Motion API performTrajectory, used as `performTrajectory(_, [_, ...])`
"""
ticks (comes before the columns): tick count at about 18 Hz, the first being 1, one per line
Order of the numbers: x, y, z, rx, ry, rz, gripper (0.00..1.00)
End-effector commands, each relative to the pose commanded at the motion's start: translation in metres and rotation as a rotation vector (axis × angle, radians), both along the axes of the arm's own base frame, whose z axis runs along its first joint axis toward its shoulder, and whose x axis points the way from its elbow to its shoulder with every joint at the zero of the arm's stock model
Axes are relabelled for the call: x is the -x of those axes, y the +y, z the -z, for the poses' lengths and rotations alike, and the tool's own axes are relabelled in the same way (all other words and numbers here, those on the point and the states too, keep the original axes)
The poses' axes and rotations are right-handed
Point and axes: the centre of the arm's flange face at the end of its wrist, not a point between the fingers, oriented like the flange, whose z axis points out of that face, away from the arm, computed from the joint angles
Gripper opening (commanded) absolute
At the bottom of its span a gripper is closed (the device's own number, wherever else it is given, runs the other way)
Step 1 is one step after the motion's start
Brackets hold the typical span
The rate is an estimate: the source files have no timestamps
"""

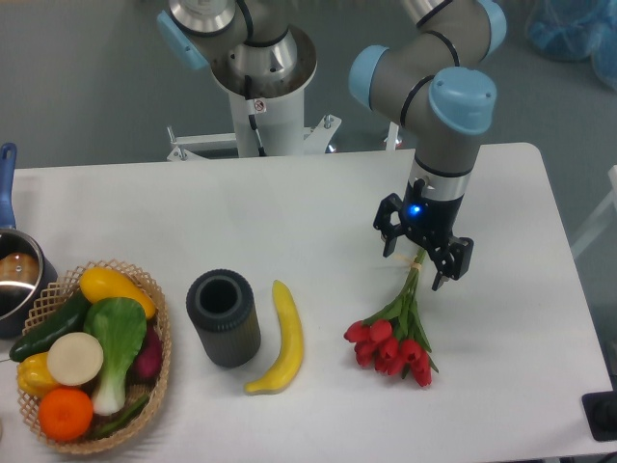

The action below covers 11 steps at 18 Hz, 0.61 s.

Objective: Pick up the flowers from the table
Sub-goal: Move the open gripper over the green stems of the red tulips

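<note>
One black two-finger gripper (425, 253) spread open well above green stems of red tulip bouquet (393, 345), nothing held, near right edge of white tabletop (289, 212). Best: close squarely on stems, lift straight.

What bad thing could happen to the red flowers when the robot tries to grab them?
The gripper sits over the thin stem end of the flowers, so the heavy red buds might droop or slip out when lifted. Squeezing could also crush the stems. The banana lies well to the side, probably safe.

Grey floor (87, 87) — blue bag (569, 29)
</note>
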Motion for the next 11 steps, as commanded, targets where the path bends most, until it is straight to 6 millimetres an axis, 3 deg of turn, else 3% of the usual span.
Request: performTrajectory(11, [-0.0026, -0.0025, 0.0072, -0.073, -0.052, 0.003, 1.00])
